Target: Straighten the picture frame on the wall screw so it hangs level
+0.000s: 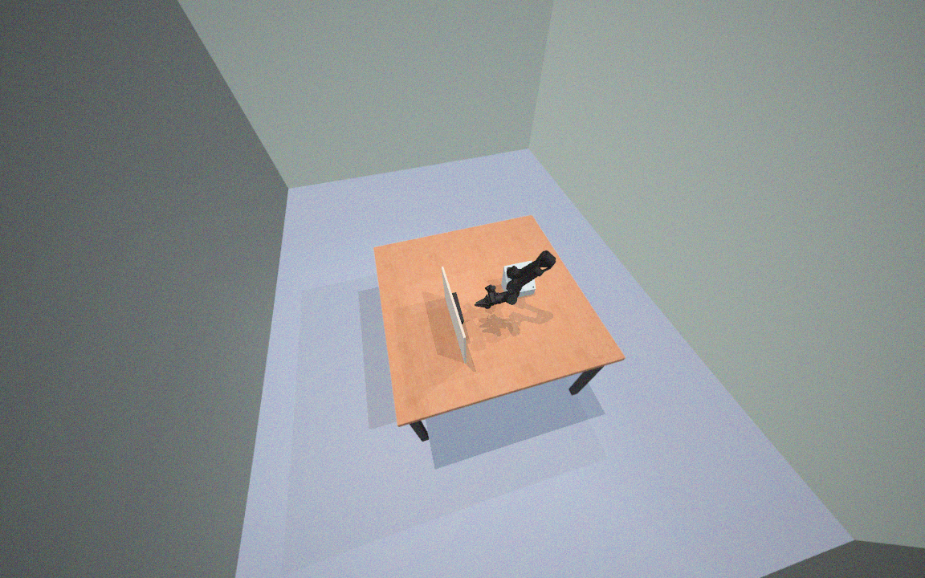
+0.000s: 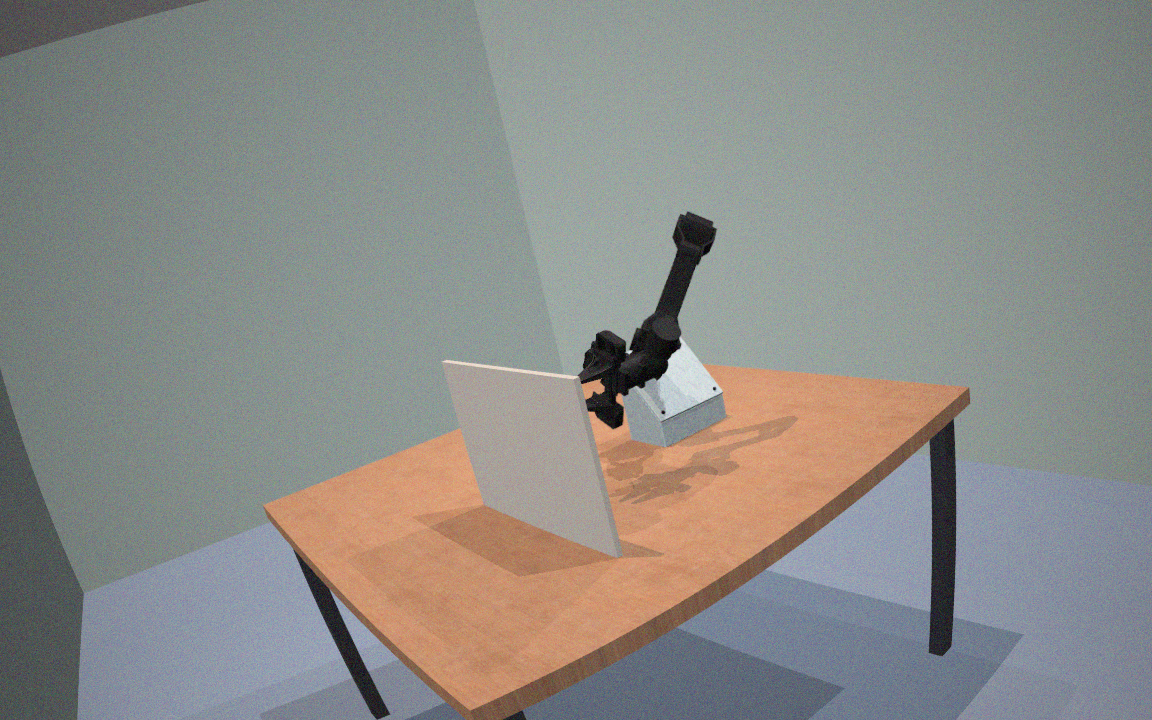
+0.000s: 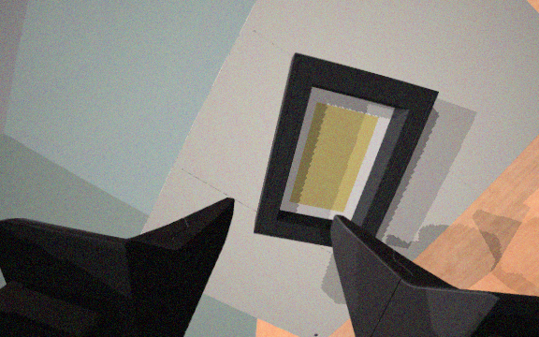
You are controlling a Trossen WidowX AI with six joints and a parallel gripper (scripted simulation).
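Note:
The black picture frame [image 1: 458, 307] [image 3: 365, 78], with a white mat and yellow picture, hangs on the pale upright panel [image 1: 448, 289] [image 2: 526, 447] [image 3: 213, 131]. In the wrist view it is tilted against the panel's upper edge, which is at image left. The frame end near my fingers sits lower than the end at image top. My gripper [image 1: 476, 303] [image 2: 584, 392] [image 3: 283, 214] is open and empty, backed off in front of the panel. One fingertip overlaps a frame corner in the wrist view. The screw and notched strip are hidden. The panel hides the frame in the exterior view.
The panel stands upright on the wooden table [image 1: 495, 373] [image 2: 795, 483]. The arm's grey base block [image 1: 529, 291] [image 2: 695, 420] stands on the table behind the gripper. Shadows of the arm fall on the table and panel.

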